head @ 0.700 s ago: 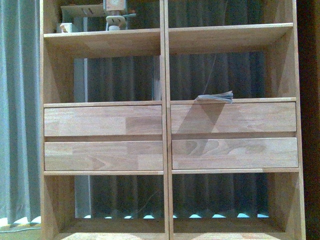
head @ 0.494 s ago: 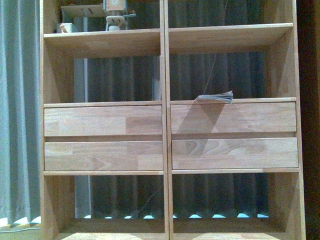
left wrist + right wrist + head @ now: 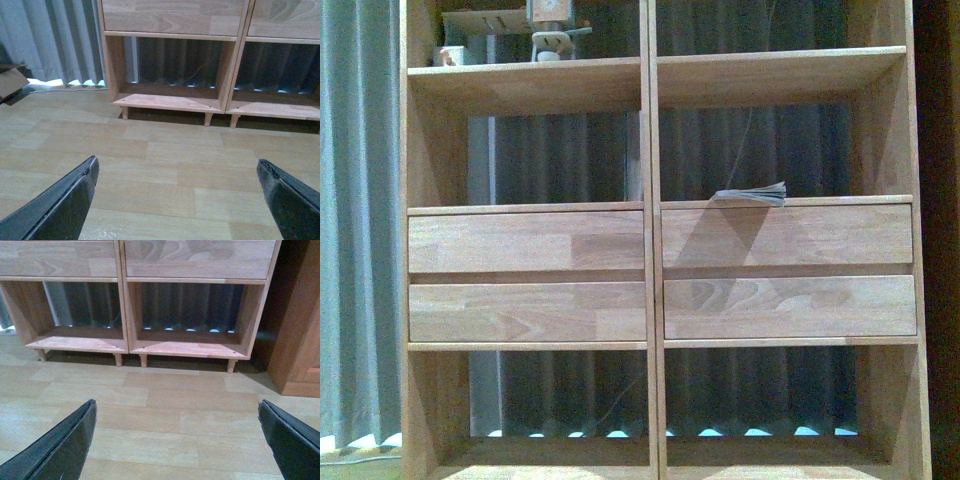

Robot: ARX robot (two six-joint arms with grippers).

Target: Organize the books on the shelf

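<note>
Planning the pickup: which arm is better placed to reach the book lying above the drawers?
Probably the right. The paperback lies flat right of the central divider, on that arm's side. The left gripper and right gripper are open, low over the floor, so neither leads.

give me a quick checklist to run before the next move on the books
1. Left gripper open, empty: ok.
2. Right gripper open, empty: ok.
3. Paperback found, lying flat above the right drawers: ok.
4. Paperback upright: not ok.
5. Teal book found: cannot tell.
6. Grippers near paperback: not ok; both wrist views show floor and the shelf's bottom compartments.
</note>
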